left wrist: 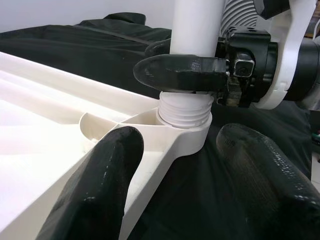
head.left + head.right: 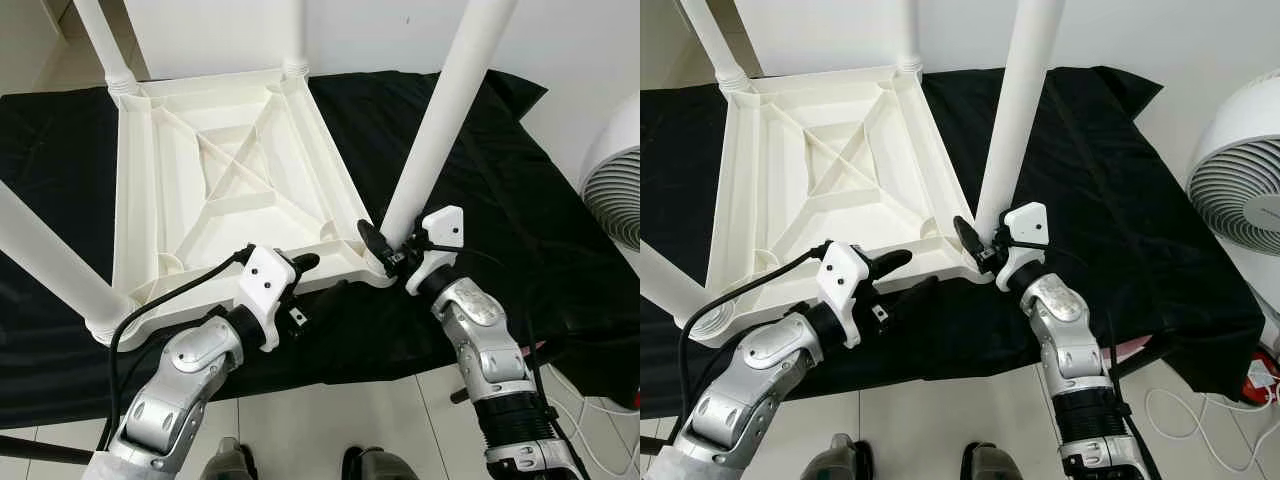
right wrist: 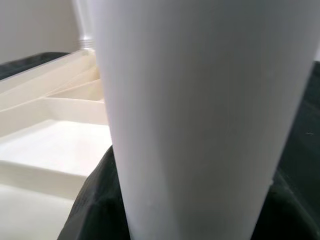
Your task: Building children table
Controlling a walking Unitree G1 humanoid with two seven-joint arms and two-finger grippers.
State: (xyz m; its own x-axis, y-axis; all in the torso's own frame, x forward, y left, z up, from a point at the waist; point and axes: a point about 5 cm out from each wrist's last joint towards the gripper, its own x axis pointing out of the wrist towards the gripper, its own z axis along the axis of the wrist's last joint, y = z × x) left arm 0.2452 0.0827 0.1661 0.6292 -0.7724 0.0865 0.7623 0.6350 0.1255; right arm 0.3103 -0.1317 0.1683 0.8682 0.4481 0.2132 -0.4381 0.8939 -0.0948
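Note:
A white plastic table top (image 2: pixel 220 170) lies upside down on a black cloth (image 2: pixel 480 170). Its near-right leg (image 2: pixel 440 110) stands tilted in the corner socket, with the screw thread (image 1: pixel 184 107) partly showing above the socket. My right gripper (image 2: pixel 385 245) is shut on this leg just above the thread, one black finger (image 1: pixel 180 70) wrapped across its front. My left gripper (image 2: pixel 302 290) is open at the table's near edge, left of that corner. One finger lies over the rim and the other over the cloth beside it.
Other white legs stand in the near-left (image 2: pixel 50 270), far-left (image 2: pixel 105 40) and far-right (image 2: pixel 293 65) corners. A white fan (image 2: pixel 615 190) stands at the right, off the cloth. White cables (image 2: pixel 600 440) lie on the tiled floor by my right arm.

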